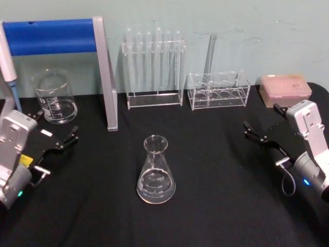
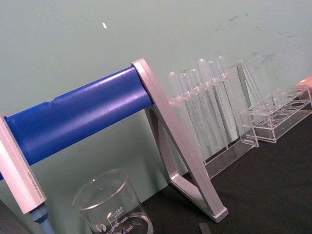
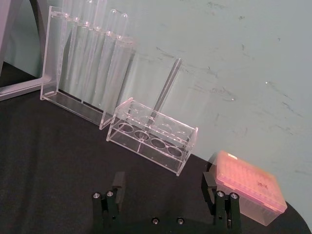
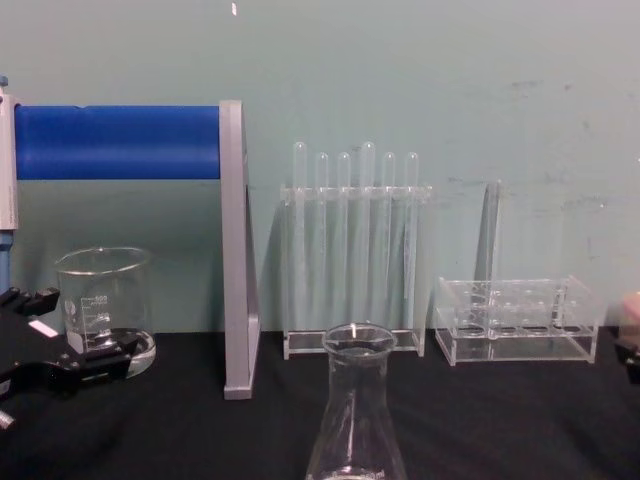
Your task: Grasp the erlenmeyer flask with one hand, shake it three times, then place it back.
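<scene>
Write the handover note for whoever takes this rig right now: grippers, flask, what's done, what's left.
Left black two-fingered gripper: open, empty, at the table's left, beside the cylindrical glass beaker.
Right black two-fingered gripper: open, empty, at the table's right.
Clear glass conical erlenmeyer flask: upright on the black table, centre, between both grippers, touched by neither.
Done: nothing that shows.
Left: grasp with one gripper, three shakes, put back.

Clear erlenmeyer flask [image 1: 156, 172] with white markings, black table [image 1: 221, 206], blue bar [image 1: 51, 36], pink box [image 1: 285, 88].
</scene>
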